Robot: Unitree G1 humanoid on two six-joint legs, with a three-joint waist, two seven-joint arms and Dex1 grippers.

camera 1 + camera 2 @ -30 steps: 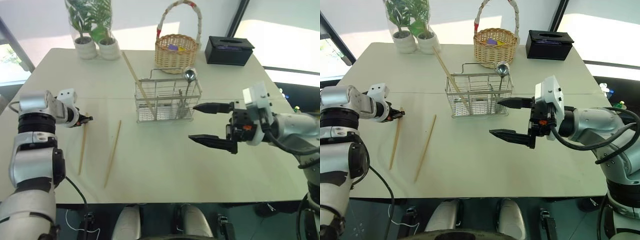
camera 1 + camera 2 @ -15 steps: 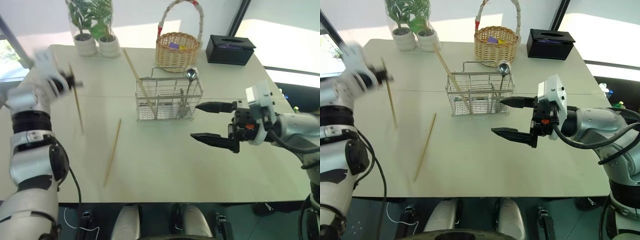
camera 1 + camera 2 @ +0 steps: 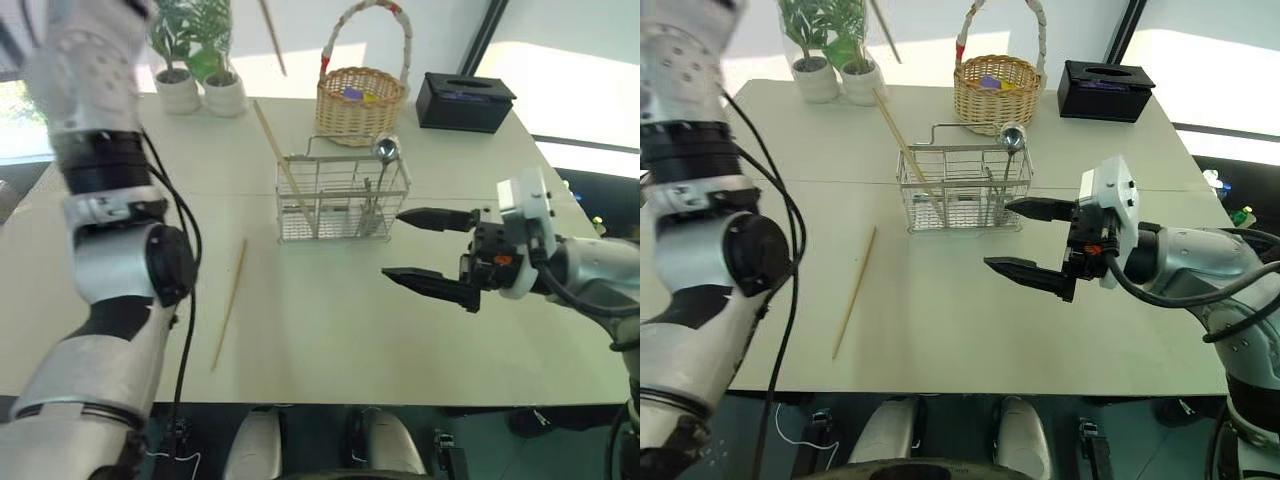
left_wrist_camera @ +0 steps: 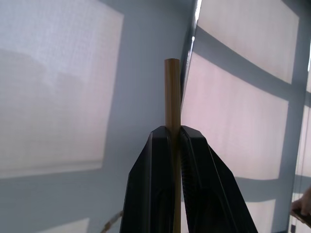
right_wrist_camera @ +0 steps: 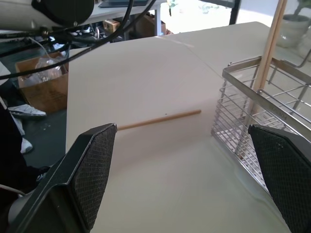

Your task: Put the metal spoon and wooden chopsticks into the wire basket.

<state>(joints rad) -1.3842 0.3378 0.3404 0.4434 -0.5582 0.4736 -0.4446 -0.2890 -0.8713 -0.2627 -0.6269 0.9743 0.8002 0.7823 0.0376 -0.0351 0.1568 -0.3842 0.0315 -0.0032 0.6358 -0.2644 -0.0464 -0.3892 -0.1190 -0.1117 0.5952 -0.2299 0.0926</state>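
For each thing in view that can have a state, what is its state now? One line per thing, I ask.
Left end effector: shut on a wooden chopstick, lifted off the table.
Right end effector: open, empty, beside the wire basket.
Wire basket: upright, holding the metal spoon and one leaning chopstick.
Chopstick on the table: lying flat, not held.
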